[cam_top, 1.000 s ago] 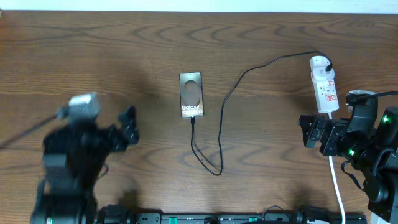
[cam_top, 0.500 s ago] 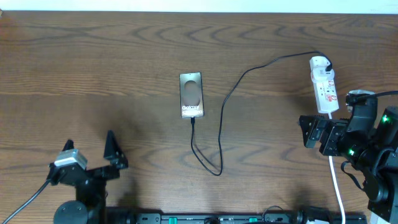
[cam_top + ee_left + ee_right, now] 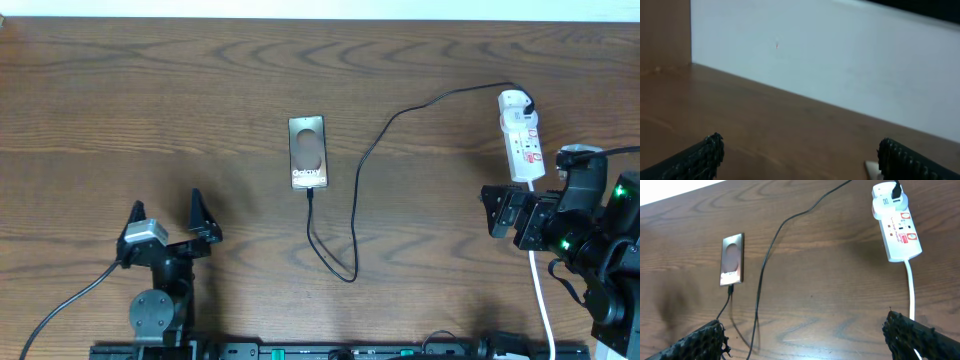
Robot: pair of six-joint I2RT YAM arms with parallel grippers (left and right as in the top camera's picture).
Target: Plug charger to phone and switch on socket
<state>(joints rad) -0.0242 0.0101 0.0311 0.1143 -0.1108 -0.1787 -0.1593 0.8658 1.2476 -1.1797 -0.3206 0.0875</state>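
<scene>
Jaws both apart and empty, we judge the limp, light charger (image 3: 356, 200) best pinched at its stiff tip below the phone (image 3: 307, 152).

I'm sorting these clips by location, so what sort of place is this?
Probably an indoor robot test bench: a wood-grain table by a white wall, a left arm and right arm, a phone and power strip laid out.

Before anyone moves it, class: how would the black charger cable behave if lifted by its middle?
Probably floppy: the charger cable lies in loose curves with a hairpin bend, so it should sag either side of a grip. Likely light, being so thin. Its ends appear to meet the phone and socket, so pulling might drag the phone.
</scene>
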